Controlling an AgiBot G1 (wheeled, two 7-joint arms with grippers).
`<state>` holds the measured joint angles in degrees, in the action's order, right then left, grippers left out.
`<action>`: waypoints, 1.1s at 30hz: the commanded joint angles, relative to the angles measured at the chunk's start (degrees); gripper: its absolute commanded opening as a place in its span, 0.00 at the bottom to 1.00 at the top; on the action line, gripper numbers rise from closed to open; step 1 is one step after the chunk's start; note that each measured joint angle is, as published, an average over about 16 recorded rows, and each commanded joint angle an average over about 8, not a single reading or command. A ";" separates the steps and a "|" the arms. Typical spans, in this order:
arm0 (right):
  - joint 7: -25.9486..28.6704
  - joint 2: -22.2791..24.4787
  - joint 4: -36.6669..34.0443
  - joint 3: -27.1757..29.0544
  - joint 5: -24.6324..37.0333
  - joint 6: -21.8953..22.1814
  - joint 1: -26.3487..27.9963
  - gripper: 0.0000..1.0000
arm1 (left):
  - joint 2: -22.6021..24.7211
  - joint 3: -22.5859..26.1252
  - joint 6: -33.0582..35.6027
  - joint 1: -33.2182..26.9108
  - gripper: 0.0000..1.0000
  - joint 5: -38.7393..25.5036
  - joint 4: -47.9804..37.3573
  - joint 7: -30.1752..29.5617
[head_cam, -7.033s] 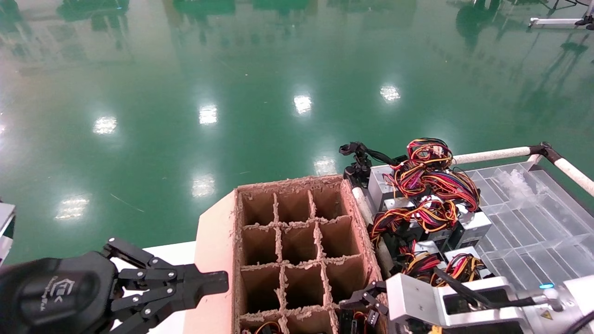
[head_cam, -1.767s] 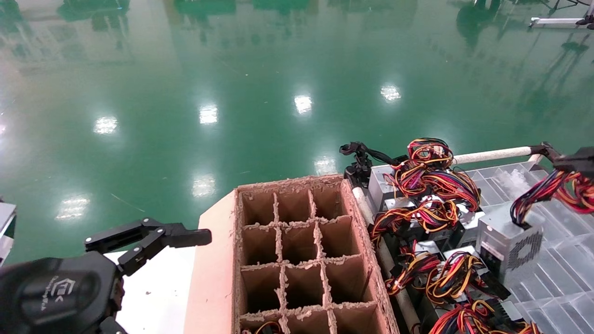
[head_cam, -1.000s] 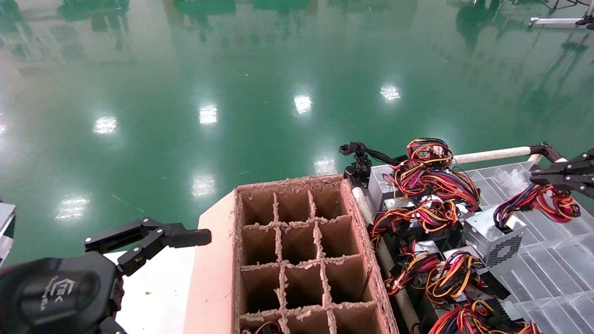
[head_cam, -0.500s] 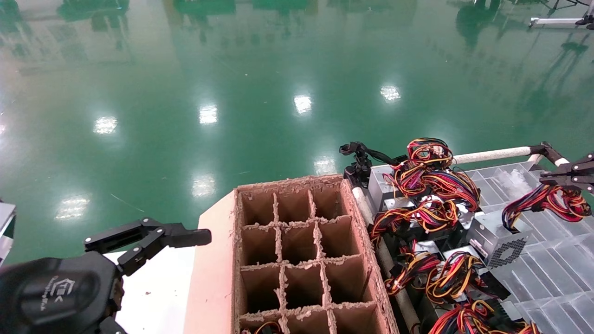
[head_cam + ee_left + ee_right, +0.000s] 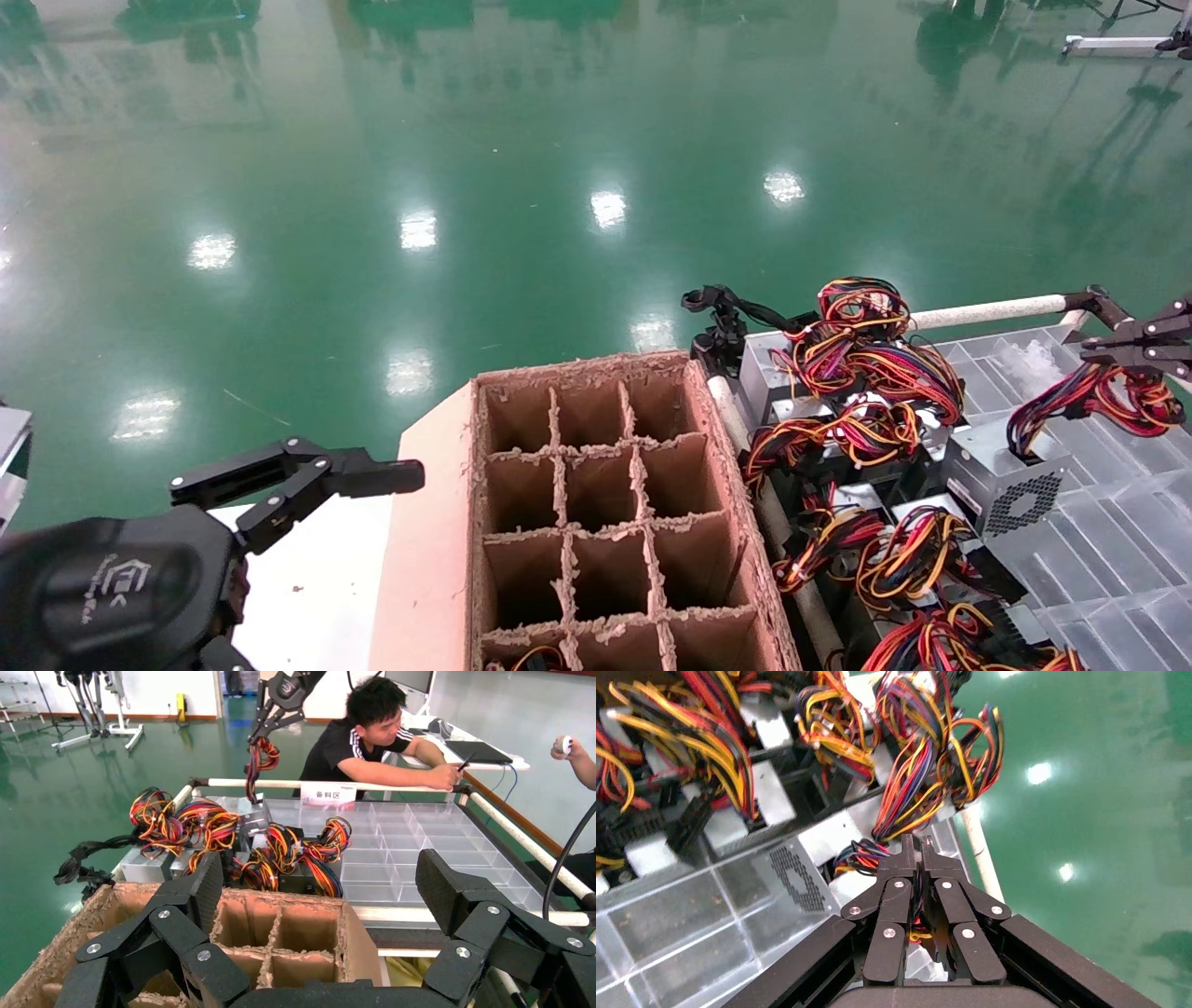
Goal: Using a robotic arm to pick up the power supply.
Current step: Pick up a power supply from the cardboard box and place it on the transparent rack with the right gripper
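The power supply is a silver-grey box with a honeycomb vent, upright at the right edge of the pile, low over the clear tray. Its red, orange and black wire bundle rises to my right gripper, which is shut on the wires at the far right. In the right wrist view the jaws are pinched together over the wires, with the vented box just below. I cannot tell whether the box touches the tray. My left gripper is open and empty beside the cardboard box.
A cardboard divider box with several cells fills the middle. Other power supplies with tangled wires lie between it and the tray. A white rail borders the tray's far side. A person sits beyond the tray.
My right gripper came up from low in front with the power supply hanging by its wires. Over the last half second the box hardly moved. The left arm has stayed put.
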<state>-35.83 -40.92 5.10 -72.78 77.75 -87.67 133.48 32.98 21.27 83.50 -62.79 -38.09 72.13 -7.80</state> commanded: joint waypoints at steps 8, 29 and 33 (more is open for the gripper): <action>-1.57 -0.74 -1.77 -0.91 1.35 0.70 -0.10 0.00 | 0.00 0.00 0.00 0.00 1.00 0.00 0.00 0.00; -4.55 0.56 -3.52 -5.51 8.19 -0.30 3.69 0.00 | 0.00 0.01 0.00 0.00 1.00 0.01 0.00 0.01; -4.89 0.41 -3.70 -5.80 8.59 -0.73 3.43 0.00 | 0.00 0.01 0.00 0.00 1.00 0.01 0.00 0.01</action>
<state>-40.74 -40.58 1.47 -78.56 86.29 -88.29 136.93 32.98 21.28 83.49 -62.80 -38.08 72.13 -7.79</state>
